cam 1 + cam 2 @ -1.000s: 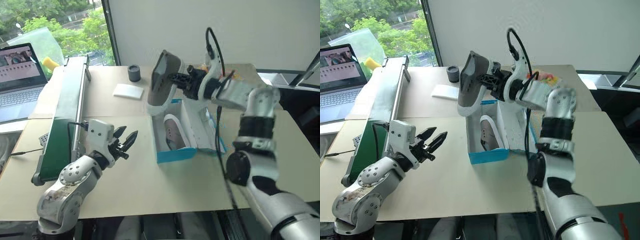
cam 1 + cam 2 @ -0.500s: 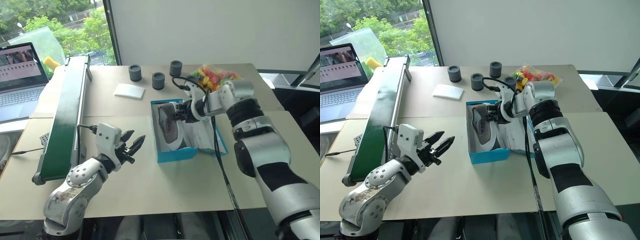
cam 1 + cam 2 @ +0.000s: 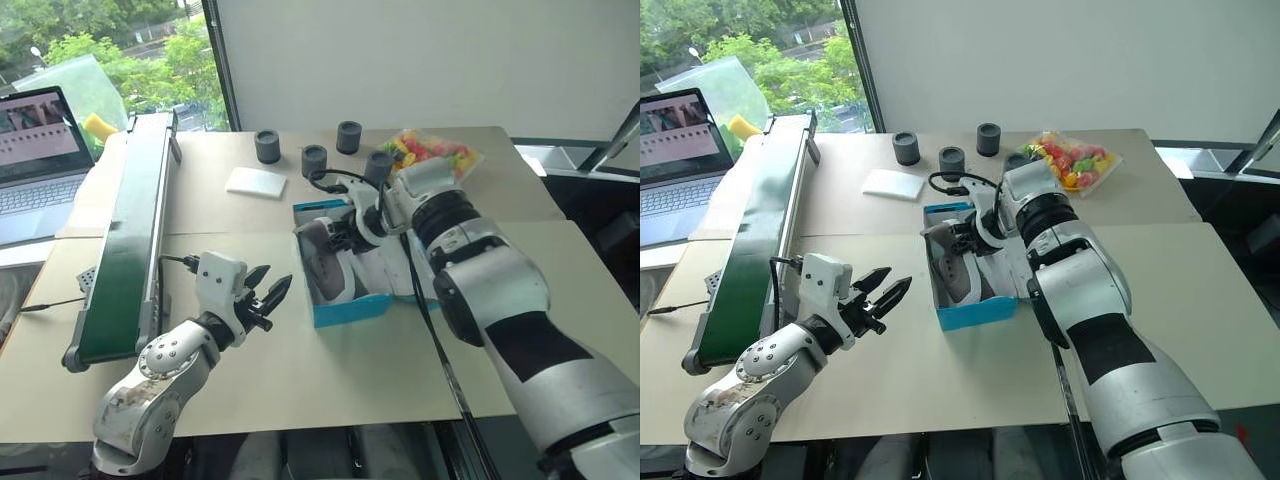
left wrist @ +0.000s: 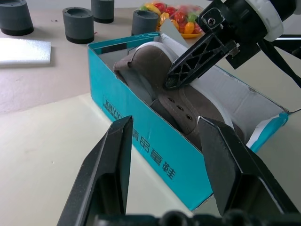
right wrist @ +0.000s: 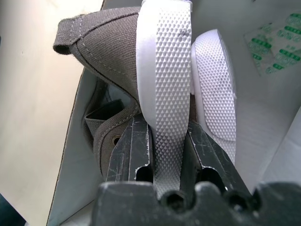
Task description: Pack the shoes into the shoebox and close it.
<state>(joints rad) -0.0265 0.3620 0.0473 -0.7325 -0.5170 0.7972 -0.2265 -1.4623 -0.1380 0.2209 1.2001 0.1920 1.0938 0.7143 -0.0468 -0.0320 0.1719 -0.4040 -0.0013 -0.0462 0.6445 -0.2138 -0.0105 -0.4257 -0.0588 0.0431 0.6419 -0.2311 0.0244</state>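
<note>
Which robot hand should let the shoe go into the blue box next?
The right. Its gripper is already pinching the grey shoe by the sole, down inside the shoebox beside the other shoe. The left gripper hangs open and empty over the table, beside the box.

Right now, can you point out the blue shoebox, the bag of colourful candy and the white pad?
shoebox [image 3: 350, 310], left eye view, blue front wall.
bag of candy [image 3: 1072, 162], right eye view, middle of the bag.
white pad [image 3: 256, 181], left eye view, its top face.
</note>
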